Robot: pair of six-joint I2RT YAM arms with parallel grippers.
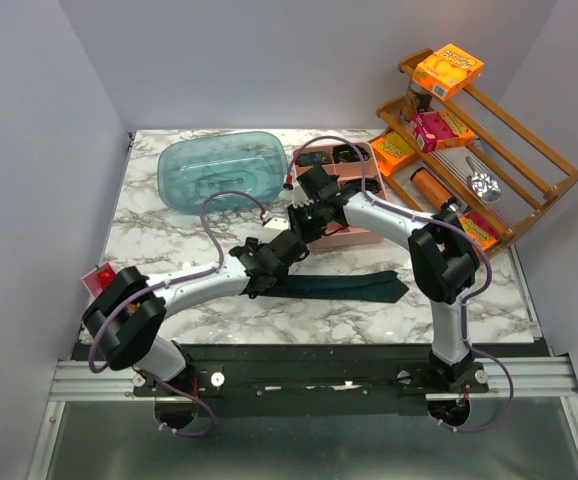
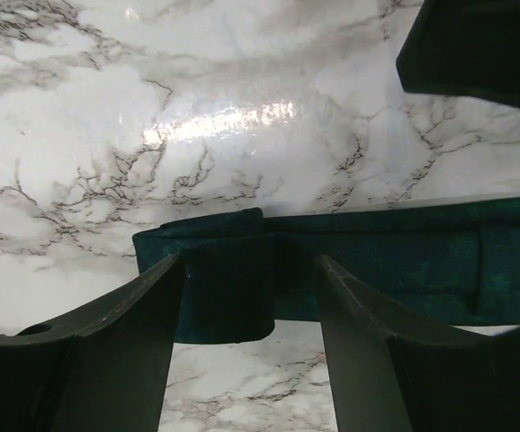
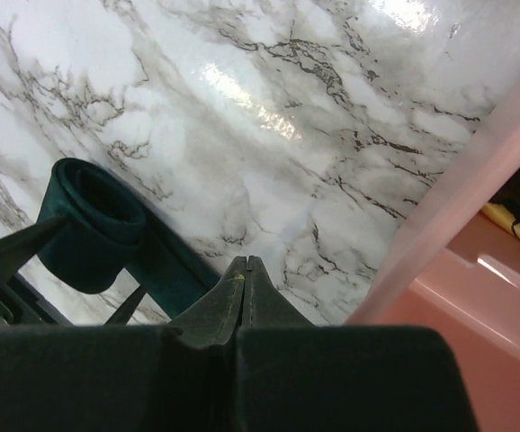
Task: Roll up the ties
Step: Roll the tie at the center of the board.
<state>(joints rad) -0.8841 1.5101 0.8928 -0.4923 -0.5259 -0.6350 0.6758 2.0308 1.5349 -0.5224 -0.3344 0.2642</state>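
A dark teal-green tie (image 1: 354, 285) lies as a long flat strip on the marble table, its wide pointed tip to the right. Its left end is folded over into a small loose coil (image 2: 219, 288). My left gripper (image 2: 249, 265) is open, and the coil sits between its two fingers (image 2: 116, 351). That gripper shows in the top view (image 1: 262, 275) at the tie's left end. My right gripper (image 3: 246, 263) is shut and empty, hovering above bare marble beside the pink tray (image 3: 476, 171). The coil shows at its lower left (image 3: 94, 225). Dark coils (image 1: 344, 155) lie in the tray.
A teal plastic tub (image 1: 224, 170) stands at the back left. The pink tray (image 1: 369, 235) is next to it. A wooden rack (image 1: 529, 190) with orange and pink snack boxes fills the right. A small red object (image 1: 100, 278) lies at the left edge.
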